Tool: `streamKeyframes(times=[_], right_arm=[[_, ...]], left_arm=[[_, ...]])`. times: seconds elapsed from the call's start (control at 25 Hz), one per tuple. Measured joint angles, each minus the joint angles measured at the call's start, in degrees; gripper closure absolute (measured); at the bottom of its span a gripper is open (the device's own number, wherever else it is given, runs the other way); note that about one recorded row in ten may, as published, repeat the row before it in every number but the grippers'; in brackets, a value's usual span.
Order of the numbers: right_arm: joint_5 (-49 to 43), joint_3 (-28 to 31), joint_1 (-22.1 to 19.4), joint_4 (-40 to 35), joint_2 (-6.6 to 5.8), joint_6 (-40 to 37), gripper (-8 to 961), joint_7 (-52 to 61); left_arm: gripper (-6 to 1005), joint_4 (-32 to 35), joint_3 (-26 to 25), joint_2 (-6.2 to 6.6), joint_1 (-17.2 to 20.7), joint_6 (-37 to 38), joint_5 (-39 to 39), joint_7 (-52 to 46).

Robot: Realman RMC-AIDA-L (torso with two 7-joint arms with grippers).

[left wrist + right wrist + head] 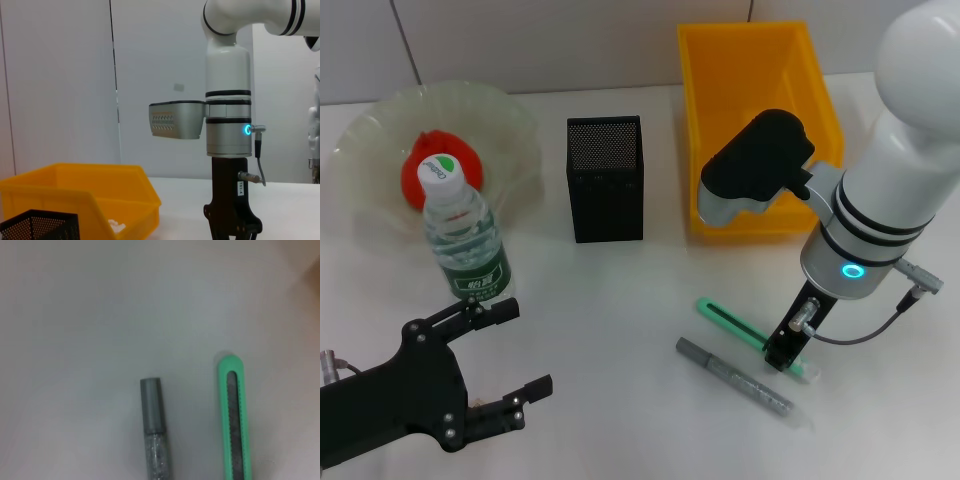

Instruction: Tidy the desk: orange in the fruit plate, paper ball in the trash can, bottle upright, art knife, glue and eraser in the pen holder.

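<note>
- Desk [620, 300], head view: my right arm reaches down over the near-right part; my left arm sits at the near-left corner, away from the work.
- Yellow trash can [760, 130] stands far right, with white bits inside that the left wrist view picks up. The black mesh pen holder [605, 180] is at far centre, left of the can. The fruit plate [380, 130] at far left holds the orange [440, 160]. The bottle [465, 235] stands upright in front of the plate.
- My right gripper [787, 352] is down at the green art knife [755, 338], about at its near-right half. I cannot tell how its fingers stand: the head view shows only the black block over the knife, and the left wrist view cuts the tips off.
- Knife's long axis runs from far-left to near-right. The grey glue [740, 380] lies just beside it on the near side, roughly parallel, not touching.
- Right wrist view shows what the head view hides: knife and glue side by side with bare desk between them. It shows none of my own fingers.
- My left gripper [515, 355] is spread open, holding nothing, near the bottle's base.
- Judgement: the right arm is by far the nearer to the knife, and the pen holder lies far-left of it.
- No eraser visible.
</note>
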Motion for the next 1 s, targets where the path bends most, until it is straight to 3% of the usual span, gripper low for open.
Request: streamKeyframes(times=[0.36,0.56,0.6,0.68,0.72,0.88,1.0], right_arm=[[0.2,0.7,-0.7,-2.1,-0.06,-0.9,771,-0.7],[5.6,8.5,-1.2,-6.0,-0.22,-6.5,780,-4.8],[7.5,13.5,-1.6,-9.1,-0.26,-9.8,780,-6.8],[7.9,15.4,-1.8,-10.7,-0.30,-11.2,780,-7.8],[7.8,18.1,-2.2,-15.2,-0.41,-14.2,780,-9.8],[5.0,20.5,-2.7,-23.1,-0.62,-17.6,779,-13.8],[-2.3,20.7,-2.5,-31.0,-0.61,-18.0,777,-18.3]], left_arm=[[189,0.0,0.0,0.08,-0.1,0.1,0.0,0.0],[190,0.0,0.0,0.10,-0.1,0.1,0.0,0.0],[190,0.0,0.0,0.09,-0.1,0.1,0.0,0.0],[190,0.0,0.0,0.09,-0.2,0.2,0.0,0.0],[190,0.0,0.0,0.09,-0.2,0.2,0.0,0.0],[190,0.1,0.0,0.08,-0.4,0.4,0.0,0.0],[190,0.1,0.0,0.09,-0.5,0.4,0.0,0.0]])
